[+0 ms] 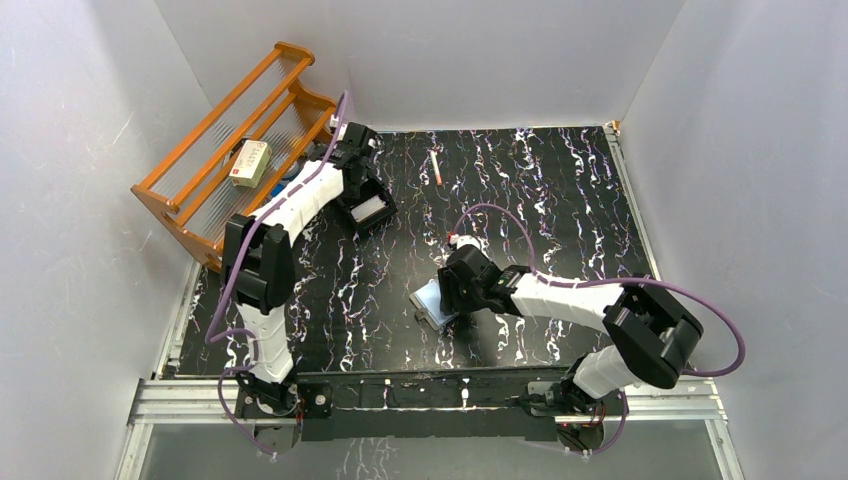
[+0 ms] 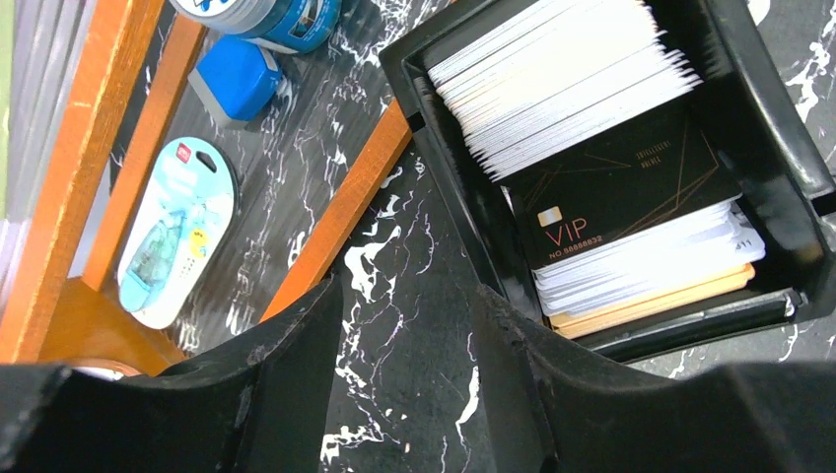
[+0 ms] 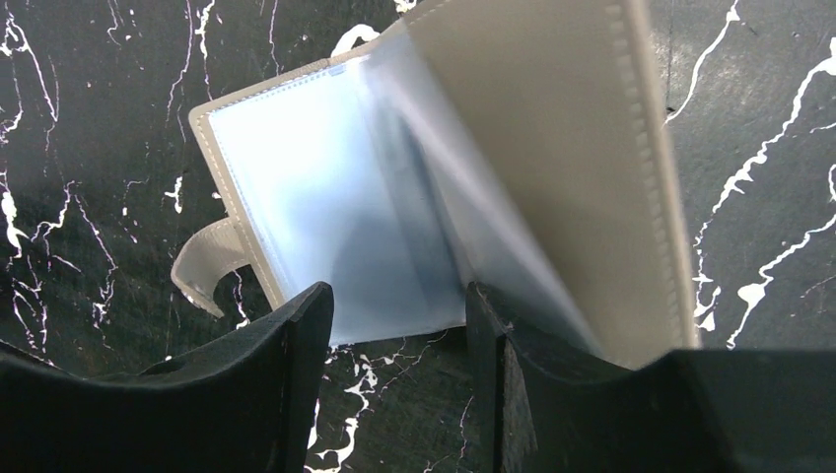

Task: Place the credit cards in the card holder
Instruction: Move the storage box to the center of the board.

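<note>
The credit cards (image 2: 582, 89) stand packed in a black tray (image 2: 779, 128): white ones, a black VIP card (image 2: 621, 197) on top, yellowish ones at the near end. They also show in the top view (image 1: 370, 210). My left gripper (image 2: 404, 374) is open and empty, just left of the tray over the table. The card holder (image 3: 394, 207) lies open, pale-blue pockets up, its grey-brown flap (image 3: 582, 168) raised. It also shows in the top view (image 1: 430, 303). My right gripper (image 3: 394, 365) is open at its near edge, the right finger (image 3: 493, 335) beside the raised flap.
An orange wooden rack (image 1: 230, 150) stands at the back left with a cream box (image 1: 250, 163). Beneath it lie a blue item (image 2: 235, 79) and a pale-blue packet (image 2: 177, 232). A thin pen (image 1: 436, 167) lies at the back centre.
</note>
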Controlling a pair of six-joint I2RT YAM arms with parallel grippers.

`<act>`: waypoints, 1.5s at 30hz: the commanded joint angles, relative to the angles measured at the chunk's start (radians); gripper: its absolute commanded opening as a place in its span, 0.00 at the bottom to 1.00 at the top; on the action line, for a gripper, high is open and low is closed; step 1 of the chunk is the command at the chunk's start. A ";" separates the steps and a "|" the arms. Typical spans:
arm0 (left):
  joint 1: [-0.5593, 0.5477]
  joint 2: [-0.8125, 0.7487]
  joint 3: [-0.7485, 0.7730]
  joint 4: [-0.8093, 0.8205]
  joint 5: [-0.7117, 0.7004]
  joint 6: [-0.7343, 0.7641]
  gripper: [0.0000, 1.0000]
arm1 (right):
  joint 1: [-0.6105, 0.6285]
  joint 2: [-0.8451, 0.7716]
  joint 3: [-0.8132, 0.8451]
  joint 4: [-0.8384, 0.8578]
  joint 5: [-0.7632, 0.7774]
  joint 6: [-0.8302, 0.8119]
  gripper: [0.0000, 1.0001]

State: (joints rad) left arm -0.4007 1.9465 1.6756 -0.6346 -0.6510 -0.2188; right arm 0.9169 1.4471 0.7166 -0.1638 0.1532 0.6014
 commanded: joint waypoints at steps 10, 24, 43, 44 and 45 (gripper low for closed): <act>0.034 0.061 -0.029 0.030 0.112 -0.132 0.57 | 0.000 -0.106 0.075 -0.044 -0.005 0.009 0.62; 0.040 0.079 -0.071 0.057 0.192 -0.107 0.20 | 0.000 -0.148 0.103 -0.076 0.028 -0.001 0.62; -0.195 0.040 -0.086 0.197 0.468 -0.062 0.06 | -0.066 -0.137 0.138 -0.164 0.148 -0.060 0.61; -0.205 0.040 -0.085 0.200 0.484 -0.077 0.08 | -0.073 -0.139 0.136 -0.172 0.158 -0.067 0.61; -0.215 0.036 -0.088 0.208 0.512 -0.091 0.10 | -0.081 -0.143 0.130 -0.174 0.162 -0.072 0.61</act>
State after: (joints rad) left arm -0.5709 2.0052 1.5585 -0.4267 -0.2394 -0.2775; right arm 0.8631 1.3121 0.8028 -0.3058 0.2569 0.5686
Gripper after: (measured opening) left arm 0.149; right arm 0.611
